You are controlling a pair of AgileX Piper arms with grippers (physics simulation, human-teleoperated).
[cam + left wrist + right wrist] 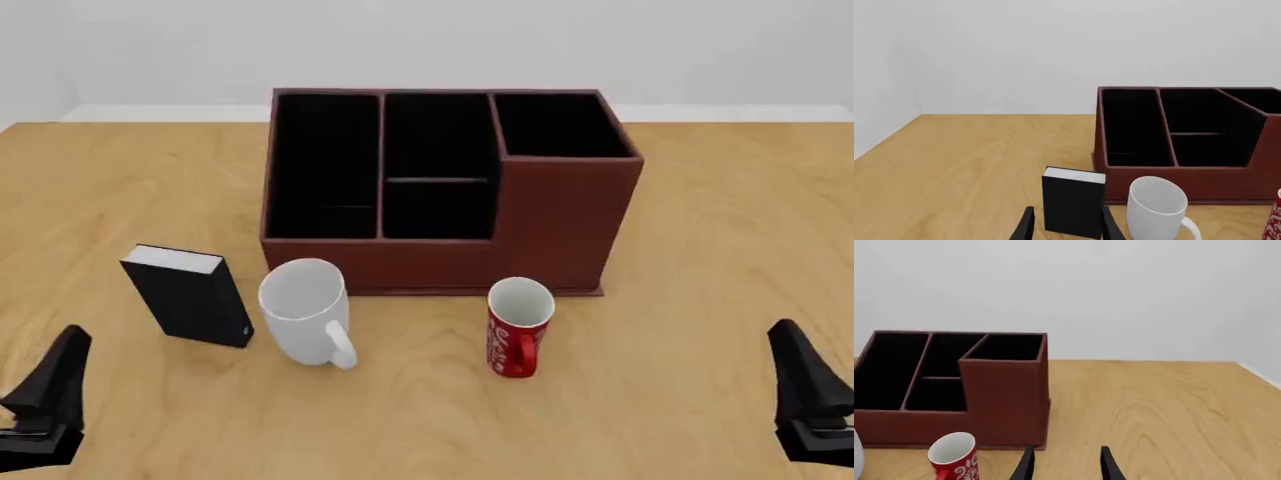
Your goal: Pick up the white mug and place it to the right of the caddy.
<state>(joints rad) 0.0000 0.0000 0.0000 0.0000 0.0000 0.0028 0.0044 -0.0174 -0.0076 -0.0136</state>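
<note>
White mug (304,312) near caddy (561,215) front; right tabletop (721,260) seemingly open

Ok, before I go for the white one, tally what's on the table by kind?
Mugs: 2, the white mug and the red mug
Boxes: 1, the caddy
Books: 1, the small black book
Total: 4

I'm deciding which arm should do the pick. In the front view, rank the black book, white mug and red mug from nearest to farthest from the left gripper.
1. Black book: nearest the left gripper, at the left.
2. White mug: next, just right of the book, in front of the caddy.
3. Red mug: farthest, right of center.
</note>
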